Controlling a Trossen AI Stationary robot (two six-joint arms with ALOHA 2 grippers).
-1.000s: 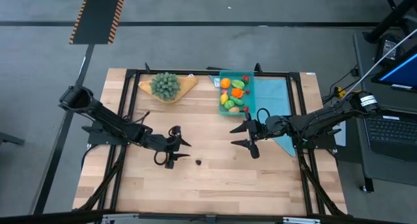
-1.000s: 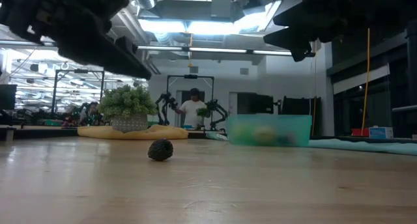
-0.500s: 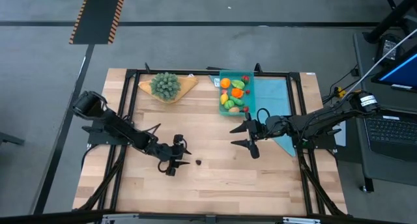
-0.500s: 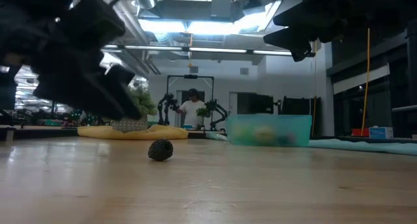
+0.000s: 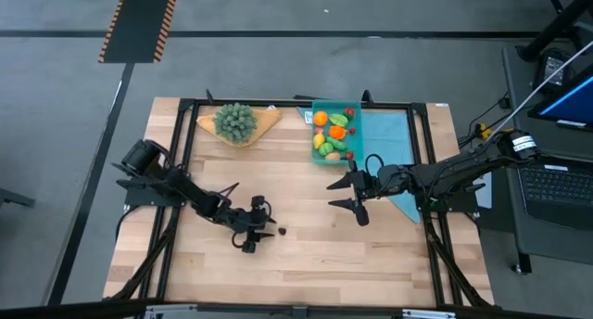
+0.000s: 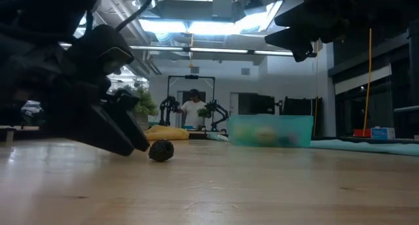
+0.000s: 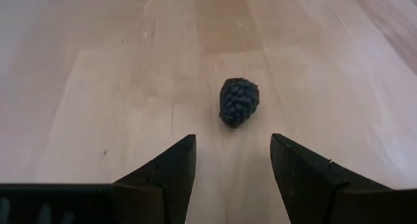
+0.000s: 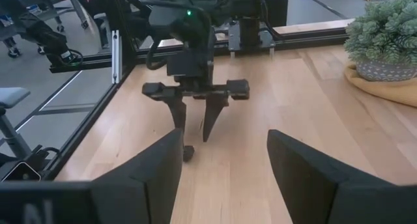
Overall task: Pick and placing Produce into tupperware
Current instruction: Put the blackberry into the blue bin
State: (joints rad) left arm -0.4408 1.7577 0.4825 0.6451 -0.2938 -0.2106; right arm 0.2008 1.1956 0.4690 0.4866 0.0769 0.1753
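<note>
Your left gripper (image 7: 231,160), fingers apart, sits just short of the dark berry (image 7: 238,101). Next, ease forward and close. Your right gripper (image 5: 350,195) waits, fingers apart, well away from the berry.

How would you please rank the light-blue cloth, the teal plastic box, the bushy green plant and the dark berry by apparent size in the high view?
1. Flat light-blue cloth
2. Translucent teal rectangular plastic box, slightly smaller
3. Bushy green plant
4. Small dark bumpy toy berry, smallest by far
</note>
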